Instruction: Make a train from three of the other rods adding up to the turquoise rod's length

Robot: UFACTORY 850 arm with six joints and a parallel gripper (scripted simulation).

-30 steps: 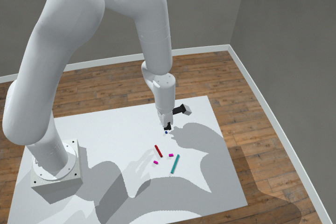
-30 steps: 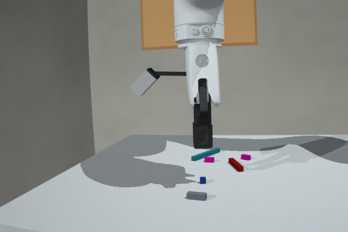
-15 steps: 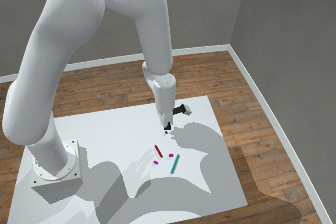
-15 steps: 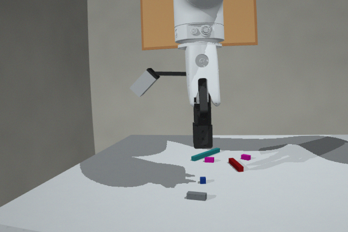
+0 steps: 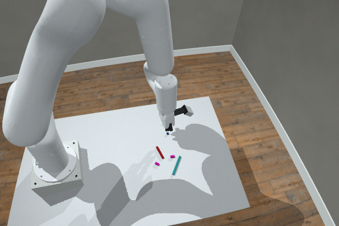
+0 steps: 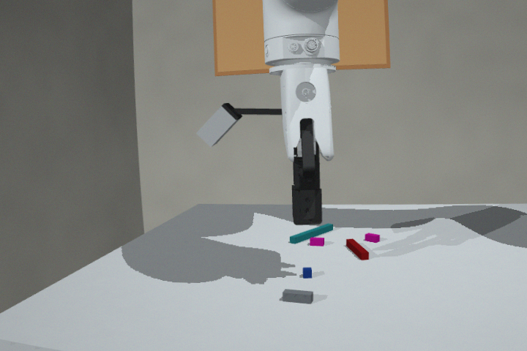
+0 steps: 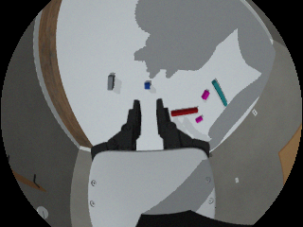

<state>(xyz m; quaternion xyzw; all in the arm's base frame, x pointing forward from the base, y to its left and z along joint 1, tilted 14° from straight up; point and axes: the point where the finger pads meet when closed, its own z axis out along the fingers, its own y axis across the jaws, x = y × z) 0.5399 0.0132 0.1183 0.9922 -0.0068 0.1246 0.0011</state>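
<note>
The turquoise rod [image 5: 176, 165] lies flat on the white table, also in the exterior view [image 6: 311, 232] and the wrist view [image 7: 220, 93]. A red rod [image 5: 159, 152] lies left of it, with one magenta rod [image 5: 172, 156] between them and another magenta rod [image 5: 157, 163] nearer the base. A small blue rod [image 5: 167, 133] lies apart, further out. A grey rod [image 6: 298, 295] lies beyond the blue one [image 6: 307, 272]. My gripper [image 7: 148, 107] hangs above the table close to the blue rod [image 7: 147, 86]. Its fingers stand narrowly apart with only table showing between them.
The arm's base [image 5: 55, 170] stands at the table's left. The wrist camera bracket [image 5: 184, 110] sticks out beside the gripper. Wooden floor and grey walls surround the table. An orange panel [image 6: 301, 36] hangs on the wall.
</note>
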